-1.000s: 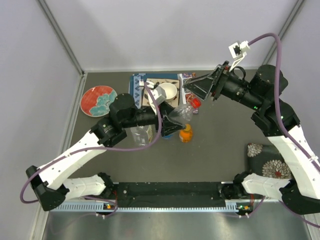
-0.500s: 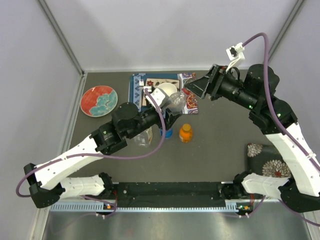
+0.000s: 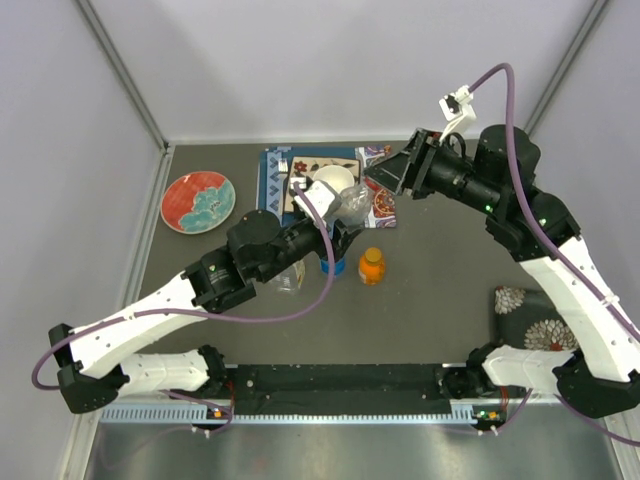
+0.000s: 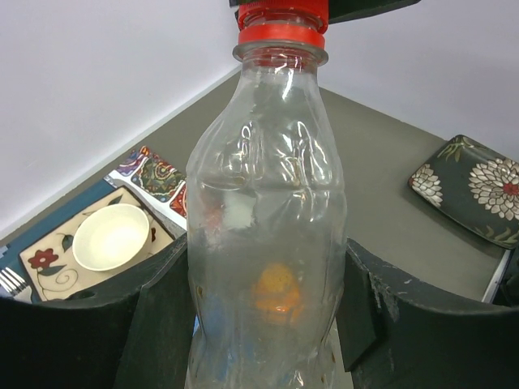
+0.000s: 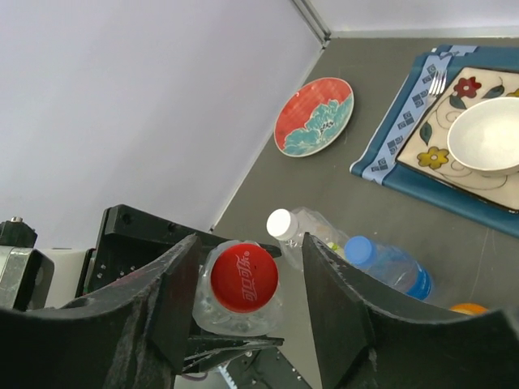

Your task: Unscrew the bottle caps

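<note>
I have the left gripper clamped on the slim clear plastic bottle; both black fingers press its lower body from either side, and the bottle fills the gap between them. The bottle is lifted off the grey table; in the top view it hangs over the right end of the blue placemat, just beside the white bowl, neck pointing towards the right arm.

The red screw cap is on the neck, sitting down on its ring. The right gripper is placed over that cap with its jaws apart; one dark finger stands on each side, with a thin gap showing between the cap and each finger, so I read it as parted, straddling the cap and gripping nothing.

Below the lifted bottle, three others stand on the table:
- The wide clear bottle has its white cap on; in the top view it is partly hidden by the left arm.
- The blue-tinted bottle has its blue cap on, and stands just beside the wide one.
- The squat orange bottle stands upright with its orange cap on, near the blue one.

The round red plate with teal flowers lies at the far left, well apart from the bottles; the dark square floral plate lies at the right by the right arm.
</note>
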You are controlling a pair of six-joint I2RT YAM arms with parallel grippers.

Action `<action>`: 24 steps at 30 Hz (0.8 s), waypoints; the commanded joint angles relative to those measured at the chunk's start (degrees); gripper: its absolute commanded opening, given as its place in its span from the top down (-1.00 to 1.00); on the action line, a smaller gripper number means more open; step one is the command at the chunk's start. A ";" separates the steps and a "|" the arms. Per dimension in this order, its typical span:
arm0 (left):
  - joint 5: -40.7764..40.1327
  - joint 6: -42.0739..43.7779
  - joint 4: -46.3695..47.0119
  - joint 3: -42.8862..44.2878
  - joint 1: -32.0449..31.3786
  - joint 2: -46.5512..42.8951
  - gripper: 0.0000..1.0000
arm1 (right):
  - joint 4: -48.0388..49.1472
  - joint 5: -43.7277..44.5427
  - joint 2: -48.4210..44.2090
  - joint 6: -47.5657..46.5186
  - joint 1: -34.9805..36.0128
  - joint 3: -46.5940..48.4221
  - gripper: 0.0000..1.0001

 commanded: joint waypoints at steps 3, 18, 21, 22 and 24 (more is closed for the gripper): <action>-1.47 0.92 3.67 -0.47 -0.35 -0.50 0.46 | 2.70 -1.42 -0.01 0.73 0.73 -1.21 0.05; 5.72 0.13 4.29 -1.27 -0.35 -1.38 0.47 | 4.63 -5.81 -1.59 -1.81 0.73 -3.06 1.00; 18.94 -1.27 3.15 -0.57 0.17 -1.29 0.48 | 7.35 -12.66 -2.03 -5.76 0.82 -2.09 1.00; 24.06 -3.19 2.36 0.39 1.22 -1.20 0.48 | 8.66 -14.50 -2.55 -6.82 0.82 -1.92 1.00; 37.47 -5.74 1.91 1.45 2.98 -0.41 0.47 | 9.81 -20.13 -2.99 -9.88 0.82 -1.13 1.00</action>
